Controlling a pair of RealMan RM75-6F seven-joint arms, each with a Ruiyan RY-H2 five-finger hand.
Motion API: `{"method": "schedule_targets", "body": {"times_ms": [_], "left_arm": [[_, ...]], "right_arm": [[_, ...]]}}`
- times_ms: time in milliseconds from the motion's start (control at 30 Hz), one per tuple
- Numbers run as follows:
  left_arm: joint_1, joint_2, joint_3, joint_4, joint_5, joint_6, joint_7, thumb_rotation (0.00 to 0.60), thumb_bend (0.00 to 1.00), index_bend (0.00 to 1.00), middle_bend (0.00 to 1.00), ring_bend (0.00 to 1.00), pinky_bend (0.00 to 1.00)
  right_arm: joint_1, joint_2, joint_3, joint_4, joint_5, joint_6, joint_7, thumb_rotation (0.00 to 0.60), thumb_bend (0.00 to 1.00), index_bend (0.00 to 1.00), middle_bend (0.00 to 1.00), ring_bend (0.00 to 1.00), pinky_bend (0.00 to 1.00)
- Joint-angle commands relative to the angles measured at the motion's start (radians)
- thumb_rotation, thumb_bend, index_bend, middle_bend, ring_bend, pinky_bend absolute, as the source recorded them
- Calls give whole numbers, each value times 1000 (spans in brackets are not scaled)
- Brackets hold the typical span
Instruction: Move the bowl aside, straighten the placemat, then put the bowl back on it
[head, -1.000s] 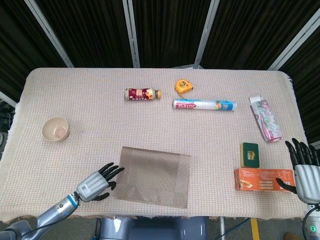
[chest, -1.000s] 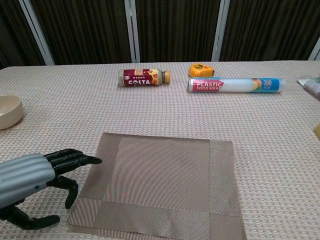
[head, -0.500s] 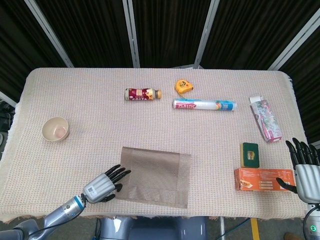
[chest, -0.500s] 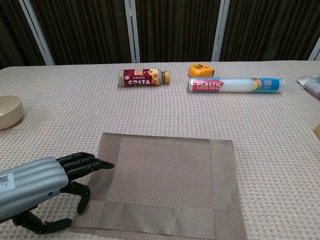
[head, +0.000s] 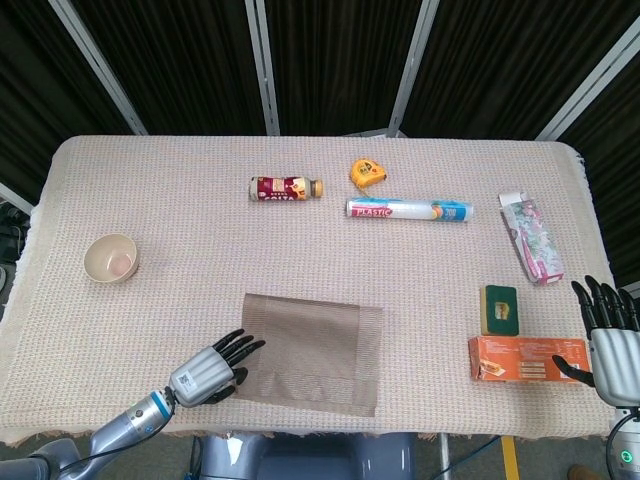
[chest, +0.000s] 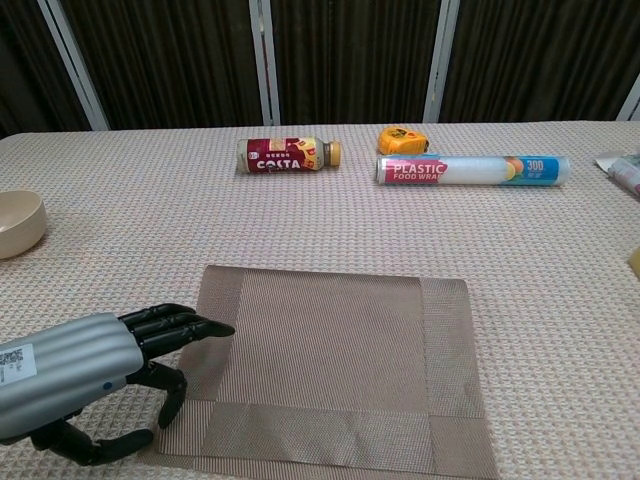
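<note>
The brown woven placemat (head: 315, 340) (chest: 340, 360) lies flat near the table's front edge, nearly square to it. My left hand (head: 210, 368) (chest: 100, 375) rests at its left side, with fingers stretched out on the mat's left border and the thumb at the mat's edge. The cream bowl (head: 111, 258) (chest: 15, 222) stands upright, well off the mat at the far left of the table. My right hand (head: 608, 340) hovers at the table's right front corner, fingers spread and holding nothing. It shows only in the head view.
A Costa bottle (head: 285, 188), a yellow tape measure (head: 367, 173) and a roll of plastic wrap (head: 408, 210) lie across the back. On the right are a pink box (head: 530, 238), a green sponge (head: 499, 308) and an orange box (head: 528, 358) beside my right thumb.
My left hand has slid right onto the placemat's left border. The mat has turned under it and now lies straighter. The bowl and my right hand have not moved.
</note>
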Motion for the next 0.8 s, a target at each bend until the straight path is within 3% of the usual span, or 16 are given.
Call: {"method": "schedule_targets", "body": {"times_ms": [33,567,800], "left_arm": [[-3,-1,2,-4,-3,-7,4,600,442,540,0,0,0],[-6,-22,9,3,-15,-24,14,600,456,540,0,0,0],[-8,-28,8,1,-24,-32,7,600,562,637,0,0,0]], "right_arm": [[0,0,0,0,0,0,0,600,0,0,0,0,0],[-1,2,0,-1,-1,3,3,600,0,0,0,0,0],[-2,2,-1,-1,-1,4,3,600,0,0,0,0,0]]}}
